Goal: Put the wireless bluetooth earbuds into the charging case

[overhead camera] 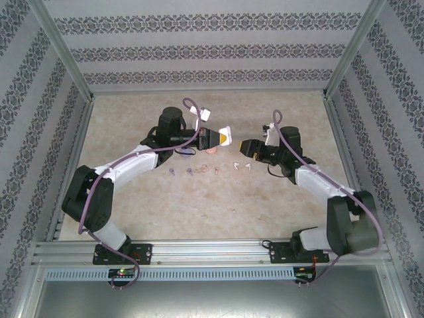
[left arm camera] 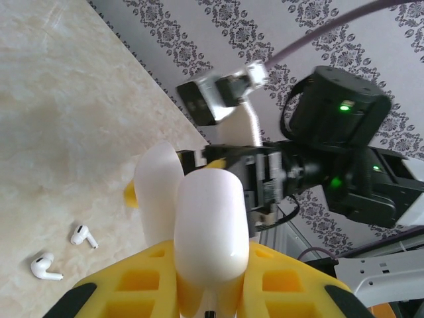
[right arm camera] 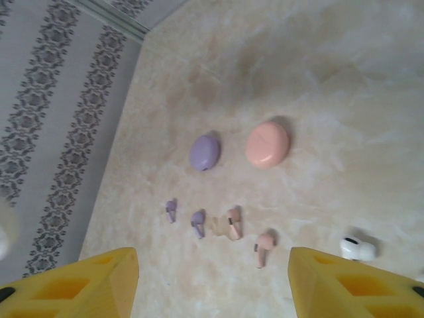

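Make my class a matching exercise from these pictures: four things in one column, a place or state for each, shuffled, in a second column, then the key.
Things
1. white charging case
2. purple charging case
3. white earbuds
4. right gripper

States
A. open, holding nothing
B. lying loose on the table, as a pair
C. clamped in the left gripper
D. closed, on the table beside the pink charging case

Pairs: 1-C, 2-D, 3-B, 4-A

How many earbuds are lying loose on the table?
6, in one row on the table: two purple earbuds at the left end, two pinkish-beige earbuds in the middle, two white earbuds at the right end. None seems hidden.
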